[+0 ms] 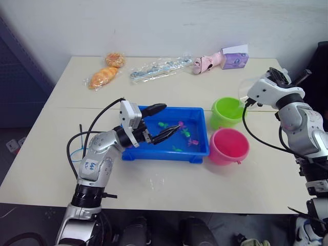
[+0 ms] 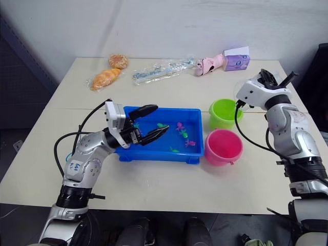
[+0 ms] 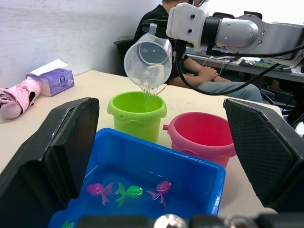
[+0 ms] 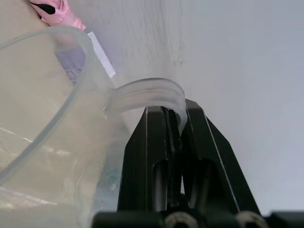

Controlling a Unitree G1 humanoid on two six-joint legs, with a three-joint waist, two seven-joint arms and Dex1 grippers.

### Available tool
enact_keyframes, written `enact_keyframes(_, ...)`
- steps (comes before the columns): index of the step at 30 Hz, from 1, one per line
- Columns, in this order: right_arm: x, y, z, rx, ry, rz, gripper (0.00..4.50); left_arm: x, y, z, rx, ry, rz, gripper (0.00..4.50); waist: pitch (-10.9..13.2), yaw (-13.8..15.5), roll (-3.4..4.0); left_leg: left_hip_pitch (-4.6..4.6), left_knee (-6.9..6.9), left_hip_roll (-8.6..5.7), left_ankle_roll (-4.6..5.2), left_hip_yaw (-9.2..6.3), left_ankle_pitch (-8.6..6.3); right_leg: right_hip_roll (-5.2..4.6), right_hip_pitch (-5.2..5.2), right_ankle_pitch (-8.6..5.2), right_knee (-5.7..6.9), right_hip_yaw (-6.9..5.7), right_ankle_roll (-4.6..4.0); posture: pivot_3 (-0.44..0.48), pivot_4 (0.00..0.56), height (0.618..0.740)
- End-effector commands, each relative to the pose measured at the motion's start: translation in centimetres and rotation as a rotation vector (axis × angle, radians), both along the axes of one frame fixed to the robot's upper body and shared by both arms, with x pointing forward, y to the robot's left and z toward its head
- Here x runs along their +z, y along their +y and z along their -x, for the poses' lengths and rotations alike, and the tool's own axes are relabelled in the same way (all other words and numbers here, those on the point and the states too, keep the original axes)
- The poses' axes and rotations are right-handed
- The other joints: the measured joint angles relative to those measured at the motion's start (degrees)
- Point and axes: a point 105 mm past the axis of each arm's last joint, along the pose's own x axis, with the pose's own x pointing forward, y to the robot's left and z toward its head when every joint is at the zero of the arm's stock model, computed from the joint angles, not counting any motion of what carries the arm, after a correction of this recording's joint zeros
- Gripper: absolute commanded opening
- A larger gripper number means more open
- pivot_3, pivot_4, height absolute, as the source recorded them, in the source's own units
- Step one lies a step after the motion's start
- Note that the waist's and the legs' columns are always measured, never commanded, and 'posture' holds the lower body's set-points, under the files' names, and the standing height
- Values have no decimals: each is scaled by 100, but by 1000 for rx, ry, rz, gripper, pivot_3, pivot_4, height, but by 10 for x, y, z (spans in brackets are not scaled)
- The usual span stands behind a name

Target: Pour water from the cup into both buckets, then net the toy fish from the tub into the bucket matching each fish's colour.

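White table underneath everything. Blue tub at the middle, holding water and tiny green and pink toy fish. Just right of it, green bucket farther, pink bucket nearer, side by side. Clear cup tipped above the green bucket, water streaming in, handle pinched in the right gripper. Left gripper over the tub's left end, fingers spread wide, nothing between them.
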Motion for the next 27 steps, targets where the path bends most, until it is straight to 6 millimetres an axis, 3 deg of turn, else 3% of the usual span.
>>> enact_keyframes(1,22,0,5,14,-91,37,50,4,-2,4,-10,-33,3,4500,0,2,0,0,0,0,0,0,0,0,0,0,0,0,0,0,150,740)
enact_keyframes(15,29,3,12,44,-173,76,50,6,-8,4,-23,-43,15,4500,0,0,0,0,0,0,-1,0,1,0,0,0,0,0,0,0,150,740)
enact_keyframes(22,24,-3,17,43,-162,-68,50,6,-8,4,-32,-44,11,4500,0,4,-1,0,1,0,-1,-1,1,0,3,0,0,-2,0,0,150,740)
enact_keyframes(24,25,-5,19,41,-161,-112,50,6,-8,5,-40,-42,8,4500,0,3,-1,0,1,0,-1,-2,1,0,2,0,0,-2,0,0,150,740)
enact_keyframes(27,25,-23,24,65,-162,-512,50,7,-9,6,-57,-40,17,4500,1,0,-2,0,1,1,-1,-2,1,2,3,0,1,-2,0,0,150,740)
